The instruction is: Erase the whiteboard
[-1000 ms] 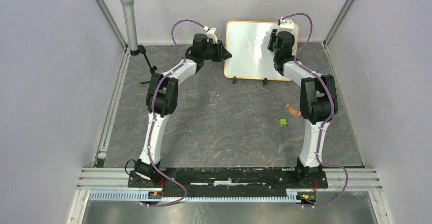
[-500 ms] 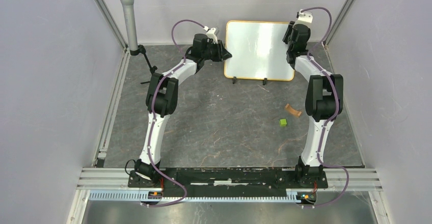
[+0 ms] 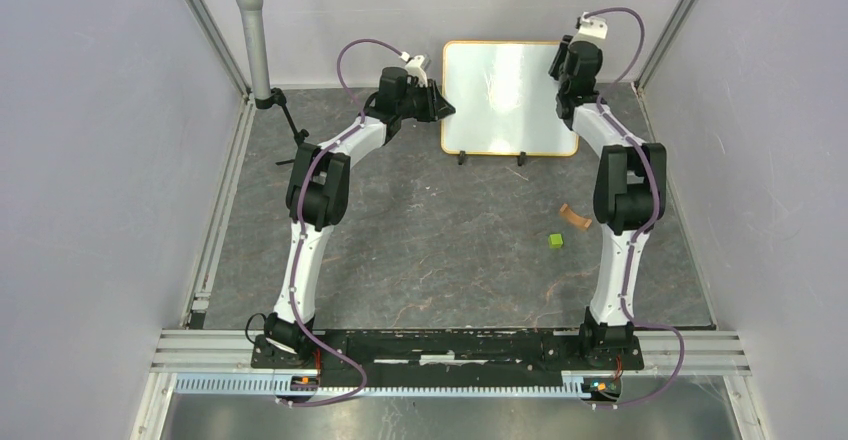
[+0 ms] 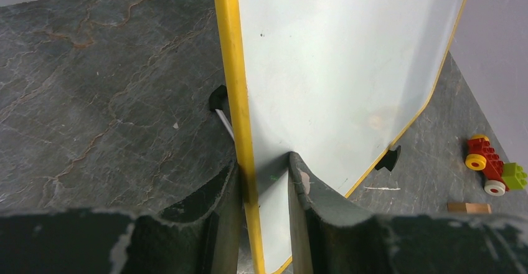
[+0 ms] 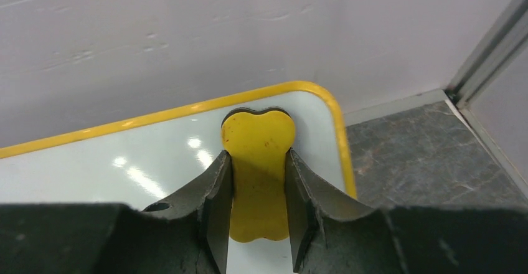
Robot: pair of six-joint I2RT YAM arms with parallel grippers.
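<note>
The whiteboard (image 3: 505, 95) stands upright on two black feet at the back of the table, with an orange-yellow frame. Its white face looks blank apart from faint smears and a tiny green speck near my left finger. My left gripper (image 3: 443, 110) is shut on the board's left edge; in the left wrist view the frame (image 4: 240, 99) runs between its fingers (image 4: 261, 168). My right gripper (image 3: 562, 65) is shut on a yellow eraser (image 5: 258, 137) and presses it against the board's face (image 5: 155, 155) at the top right corner.
A small green block (image 3: 555, 242) and a brown piece (image 3: 575, 218) lie on the stone-patterned table right of centre. A grey cylinder on a stand (image 3: 253, 35) stands at the back left. A red toy-brick car (image 4: 492, 165) shows beyond the board. Grey walls enclose three sides.
My right gripper has carried the eraser from the board's right-middle up to its top right corner, then slightly left. The left gripper and the board have not moved.
</note>
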